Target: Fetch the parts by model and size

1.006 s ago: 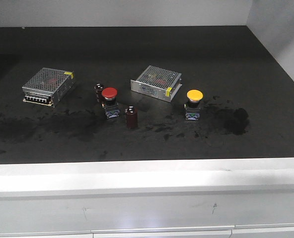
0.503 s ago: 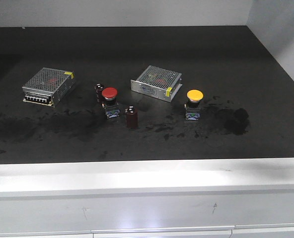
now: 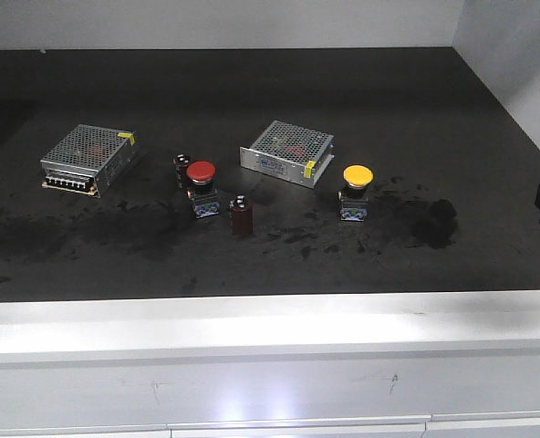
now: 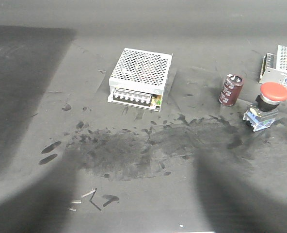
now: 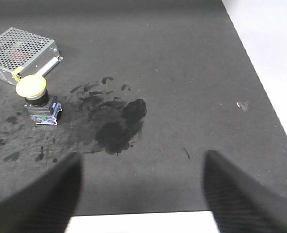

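well, yellow switch (image 5: pixel 37 98) sits ahead-left of right claw (image 5: pixel 142 162).

- Front view: high, from the near edge of the table (image 3: pixel 252 91), facing the back wall (image 3: pixel 252 23); wide and distant.
- Left wrist view: nearer, tilted down over the left side; shares the red switch (image 3: pixel 201 187) with the front view.
- Right wrist view: nearer, over the right side; shares the yellow switch (image 3: pixel 357 190).
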Motion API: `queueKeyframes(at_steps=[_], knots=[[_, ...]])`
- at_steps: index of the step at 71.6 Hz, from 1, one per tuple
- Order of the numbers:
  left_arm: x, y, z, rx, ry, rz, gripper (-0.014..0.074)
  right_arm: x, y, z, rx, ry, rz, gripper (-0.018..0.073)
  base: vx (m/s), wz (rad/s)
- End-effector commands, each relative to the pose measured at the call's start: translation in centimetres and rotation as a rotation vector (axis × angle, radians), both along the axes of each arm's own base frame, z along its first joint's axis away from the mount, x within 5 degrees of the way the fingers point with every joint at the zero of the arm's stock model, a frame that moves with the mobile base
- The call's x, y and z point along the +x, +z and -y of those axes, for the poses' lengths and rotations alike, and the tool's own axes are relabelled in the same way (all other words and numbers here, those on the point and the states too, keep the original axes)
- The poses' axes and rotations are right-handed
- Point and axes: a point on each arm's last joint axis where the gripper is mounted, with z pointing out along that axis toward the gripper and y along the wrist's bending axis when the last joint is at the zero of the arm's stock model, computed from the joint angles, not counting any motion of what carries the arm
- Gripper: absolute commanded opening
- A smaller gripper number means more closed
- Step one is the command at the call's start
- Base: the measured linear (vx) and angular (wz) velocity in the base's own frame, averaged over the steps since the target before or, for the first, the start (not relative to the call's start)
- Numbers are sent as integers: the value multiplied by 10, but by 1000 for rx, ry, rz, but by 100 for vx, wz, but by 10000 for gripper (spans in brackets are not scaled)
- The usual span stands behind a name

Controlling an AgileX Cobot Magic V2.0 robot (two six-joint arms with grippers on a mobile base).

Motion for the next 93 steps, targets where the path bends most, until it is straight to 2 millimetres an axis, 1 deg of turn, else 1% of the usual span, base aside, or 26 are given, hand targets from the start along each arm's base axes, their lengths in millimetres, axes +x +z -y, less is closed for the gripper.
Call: queueKeyframes(at_steps=[1, 9, 12, 14, 16, 18, 21, 24, 25, 29, 30, 33, 34, 37, 39, 40, 43, 50, 52, 53, 55, 64, 65, 67, 73, 93], knots=[[12, 24, 5, 14, -34, 69, 603, 2, 17, 0, -11, 4, 101, 558, 0, 0], [32, 33, 17, 28, -99, -18, 591, 2, 17, 1, -13, 4, 101, 557, 0, 0], [42, 40, 23, 29, -124, -43, 585, 2, 17, 1, -14, 3, 101, 557, 0, 0], [48, 40, 27, 31, -142, -71, 584, 2, 17, 1, -14, 3, 101, 557, 0, 0], [55, 45, 32, 33, -160, -80, 584, 2, 17, 1, -15, 3, 101, 557, 0, 0], [63, 44, 36, 35, -174, -105, 584, 2, 17, 1, -18, 3, 101, 557, 0, 0], [74, 49, 46, 38, -205, -117, 584, 2, 17, 1, -21, 3, 101, 557, 0, 0], [86, 48, 56, 41, -233, -144, 584, 2, 17, 1, -22, 3, 99, 557, 0, 0], [90, 51, 59, 41, -242, -141, 584, 2, 17, 1, -24, 3, 99, 557, 0, 0], [106, 49, 73, 43, -275, -171, 584, 2, 17, 1, -29, 3, 99, 557, 0, 0], [108, 51, 75, 43, -279, -165, 584, 2, 17, 1, -29, 3, 99, 557, 0, 0], [121, 48, 87, 44, -298, -192, 584, 2, 17, 1, -29, 3, 99, 557, 0, 0], [123, 50, 90, 43, -304, -187, 584, 2, 17, 1, -29, 3, 99, 557, 0, 0], [136, 45, 101, 41, -310, -217, 584, 2, 17, 1, -29, 3, 99, 557, 0, 0], [141, 47, 107, 42, -314, -220, 584, 2, 17, 2, -32, 3, 99, 557, 0, 0], [146, 43, 111, 39, -316, -237, 584, 2, 17, 2, -32, 3, 99, 557, 0, 0], [154, 44, 120, 45, -316, -251, 584, 2, 17, 2, -34, 3, 98, 557, 0, 0], [175, 37, 138, 54, -313, -307, 584, 2, 16, 2, -39, 4, 95, 557, 0, 0], [178, 40, 143, 50, -316, -308, 584, 2, 16, 2, -40, 3, 93, 557, 0, 0], [182, 37, 146, 49, -315, -320, 584, 2, 16, 2, -40, 3, 93, 557, 0, 0], [186, 38, 150, 44, -317, -326, 584, 2, 16, 2, -41, 3, 91, 557, 0, 0], [204, 32, 167, 27, -305, -386, 584, 1, 15, 2, -44, 3, 82, 557, 0, 0], [204, 34, 168, 25, -306, -382, 584, 1, 15, 2, -44, 3, 81, 557, 0, 0], [209, 31, 171, 22, -299, -402, 584, 1, 15, 2, -45, 3, 80, 557, 0, 0], [217, 31, 178, 20, -303, -420, 584, 1, 15, 2, -45, 3, 76, 557, 0, 0], [237, 21, 189, 10, -283, -460, 584, 1, 15, 2, -48, 3, 76, 557, 0, 0]])
